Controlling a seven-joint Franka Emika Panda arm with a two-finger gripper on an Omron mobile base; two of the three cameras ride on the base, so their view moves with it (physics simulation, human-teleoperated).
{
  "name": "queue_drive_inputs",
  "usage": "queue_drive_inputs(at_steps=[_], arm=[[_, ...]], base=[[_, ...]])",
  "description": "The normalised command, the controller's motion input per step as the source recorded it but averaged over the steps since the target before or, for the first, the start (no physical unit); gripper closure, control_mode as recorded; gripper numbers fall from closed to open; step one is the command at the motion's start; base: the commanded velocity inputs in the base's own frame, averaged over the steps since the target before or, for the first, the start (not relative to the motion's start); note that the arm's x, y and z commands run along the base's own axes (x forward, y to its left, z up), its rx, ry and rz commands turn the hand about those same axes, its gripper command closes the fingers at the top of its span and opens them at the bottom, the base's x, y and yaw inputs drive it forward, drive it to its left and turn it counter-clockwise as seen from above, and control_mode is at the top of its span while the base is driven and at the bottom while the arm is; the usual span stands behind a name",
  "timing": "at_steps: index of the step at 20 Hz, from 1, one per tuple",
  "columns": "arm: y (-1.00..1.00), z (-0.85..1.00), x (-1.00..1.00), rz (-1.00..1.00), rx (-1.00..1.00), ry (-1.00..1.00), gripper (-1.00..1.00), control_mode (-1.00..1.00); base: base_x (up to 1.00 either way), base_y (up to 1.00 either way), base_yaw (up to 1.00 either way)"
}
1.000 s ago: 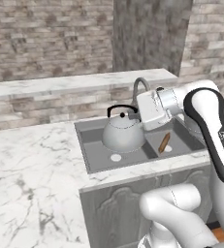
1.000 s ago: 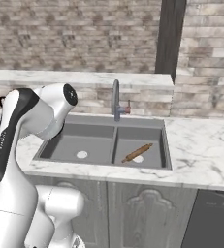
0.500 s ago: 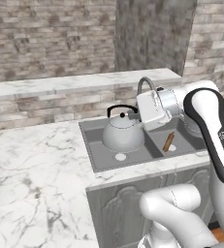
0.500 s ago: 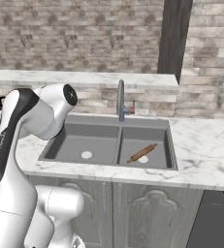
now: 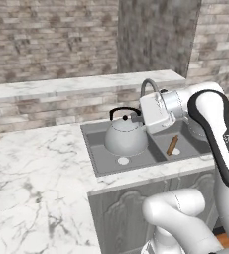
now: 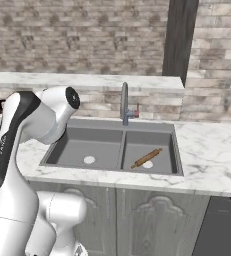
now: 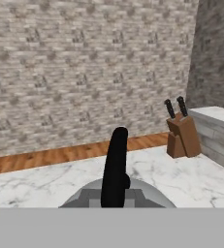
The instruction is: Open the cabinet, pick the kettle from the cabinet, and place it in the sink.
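Marble counter (image 5: 41, 163) runs under and to both sides of the gripper, with a raised marble ledge (image 5: 61, 87) past the basin in front of the brick wall.

Sink (image 5: 103, 158) sits directly below the gripper: two grey compartments, round drain in each. Right base view shows the same basin (image 6: 74, 150) with the divider down the middle.

Arm comes in from the lower right of the left base view, white hand block right against the kettle's handle side. Gripper (image 5: 142, 118) itself is mostly hidden by that block; jaws partly open, clamped on the kettle's thin black handle.

Kettle (image 5: 126, 136) hangs from the gripper over the left compartment, upright, handle arching over the dome. Can't tell whether its base touches the basin floor. Its drain shows just in front of it. In the hand view the black handle (image 7: 115, 167) rises up the middle with the grey kettle dome (image 7: 147, 193) beneath it.

Faucet (image 6: 124, 102) is just behind the hand, curved neck, at the back rim of the sink.

Rolling pin (image 6: 146, 158) lies diagonally in the other compartment, beside the gripper and below it, apart from the kettle.

Knife block (image 7: 183, 135) stands on the counter well beyond the gripper, two dark handles sticking out.
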Motion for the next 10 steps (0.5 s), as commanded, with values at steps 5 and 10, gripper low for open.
queue_drive_inputs(at_steps=[5, 10], arm=[[0.0, 0.0, 0.0, 0.0, 0.0, 0.0, 1.0, -1.0], [0.0, 0.0, 0.0, 0.0, 0.0, 0.0, 1.0, -1.0]], base=[[0.0, 0.0, 0.0], [0.0, 0.0, 0.0]])
